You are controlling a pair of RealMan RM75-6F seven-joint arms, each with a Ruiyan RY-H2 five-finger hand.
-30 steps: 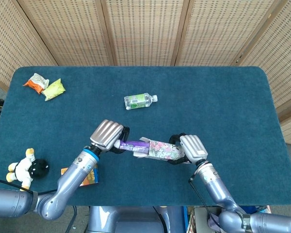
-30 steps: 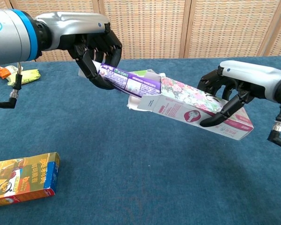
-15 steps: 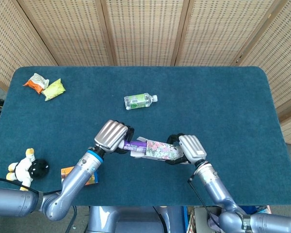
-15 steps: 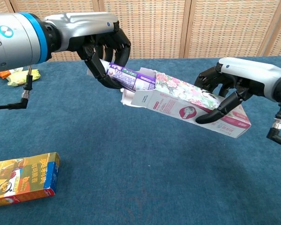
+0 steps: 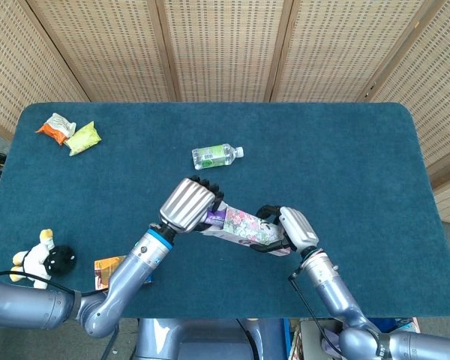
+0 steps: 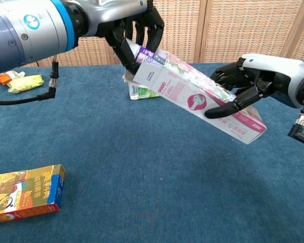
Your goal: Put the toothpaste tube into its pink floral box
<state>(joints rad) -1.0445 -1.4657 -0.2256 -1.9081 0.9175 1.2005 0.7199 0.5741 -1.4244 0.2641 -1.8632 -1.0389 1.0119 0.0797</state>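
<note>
Both arms are up over the near middle of the blue desk (image 5: 345, 172), meeting at the pink floral box (image 6: 202, 104), which is held clear of the surface and tilted, its open end raised toward the robot's left and its closed end lower. The right hand (image 6: 245, 86) grips the box near its lower end, dark fingers wrapped over the top and one long side. The left hand (image 6: 134, 35) is closed around the tail of the toothpaste tube (image 6: 144, 54) right at the box's mouth; only a short purple-and-white stub of the tube shows between the fingers and the flaps, the rest hidden inside the box. From above, the same stub (image 5: 214, 218) peeks out just beside the left hand's knuckles. Behind the box a small green-labelled water bottle (image 5: 216, 155) lies on its side. Two snack packets (image 5: 71, 133) sit at the far left corner, a plush toy (image 5: 41, 259) lies near the left edge, and a colourful carton (image 6: 25, 193) lies flat close to the robot.
</note>
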